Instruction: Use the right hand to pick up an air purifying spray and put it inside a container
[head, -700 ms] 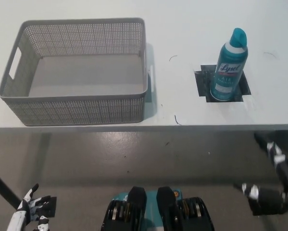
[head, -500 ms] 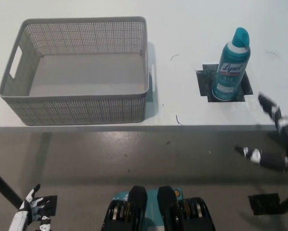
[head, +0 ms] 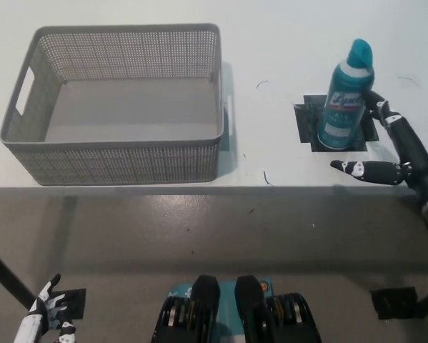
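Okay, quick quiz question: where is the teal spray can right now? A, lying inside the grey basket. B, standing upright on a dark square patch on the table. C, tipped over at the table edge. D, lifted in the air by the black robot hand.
B: the spray can stands upright on the dark square patch, with the open right robot hand beside it and the grey basket holding nothing.

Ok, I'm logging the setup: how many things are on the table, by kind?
Spray cans: 1, teal, upright on a dark patch
Baskets: 1, grey, nothing in it
Total: 2 things on the white table
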